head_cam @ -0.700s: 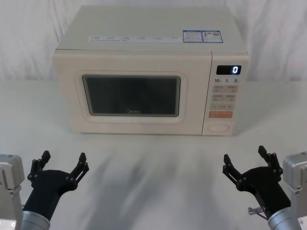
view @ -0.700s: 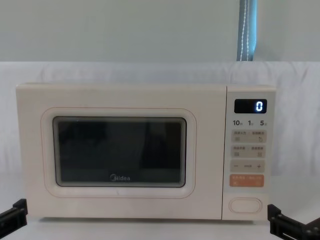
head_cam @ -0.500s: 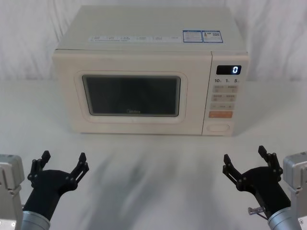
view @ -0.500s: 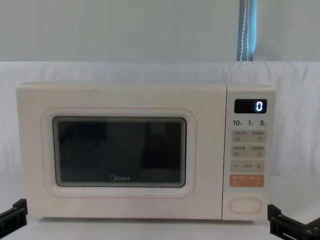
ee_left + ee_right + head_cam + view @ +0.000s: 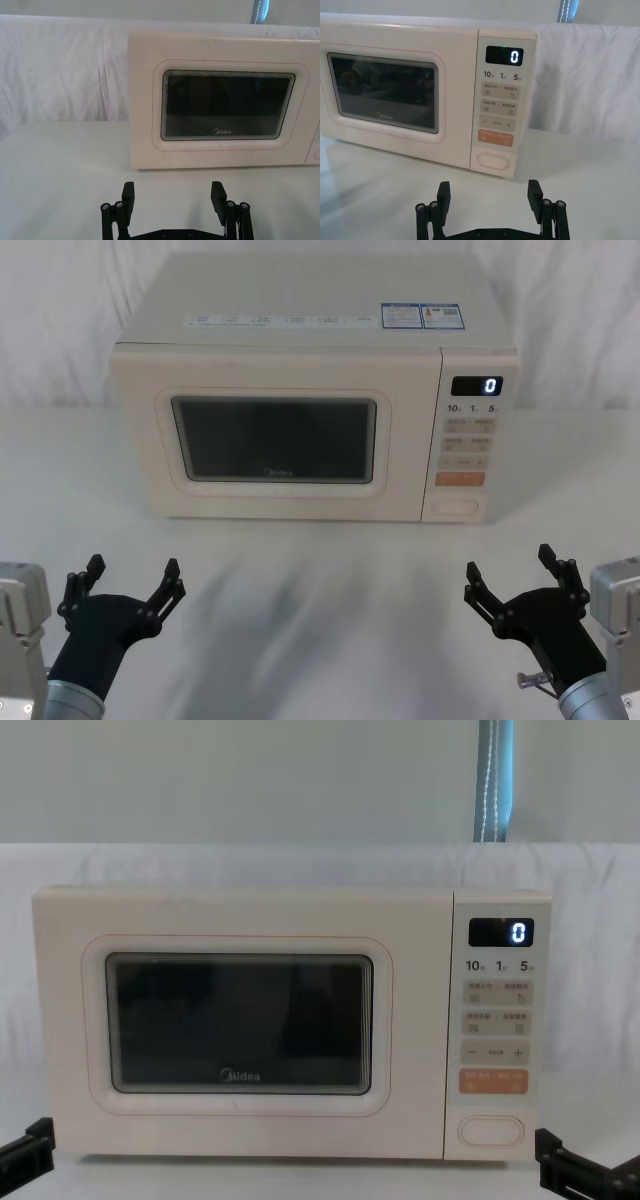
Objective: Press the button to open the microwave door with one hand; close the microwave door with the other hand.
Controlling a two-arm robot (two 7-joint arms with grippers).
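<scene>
A cream microwave stands at the back of the white table, its door (image 5: 275, 435) (image 5: 240, 1025) (image 5: 227, 107) (image 5: 390, 95) shut flat against the body. The wide pill-shaped button (image 5: 456, 507) (image 5: 491, 1130) (image 5: 493, 161) sits at the bottom of the control panel, below an orange key. My left gripper (image 5: 127, 585) (image 5: 173, 197) rests open near the table's front left, well short of the door. My right gripper (image 5: 518, 575) (image 5: 489, 195) rests open at the front right, in line with the button but far from it.
The display (image 5: 477, 386) reads 0. White cloth covers the table (image 5: 320, 580) and the backdrop. Open tabletop lies between both grippers and the microwave front. A blue-grey strap (image 5: 494, 780) hangs behind the microwave.
</scene>
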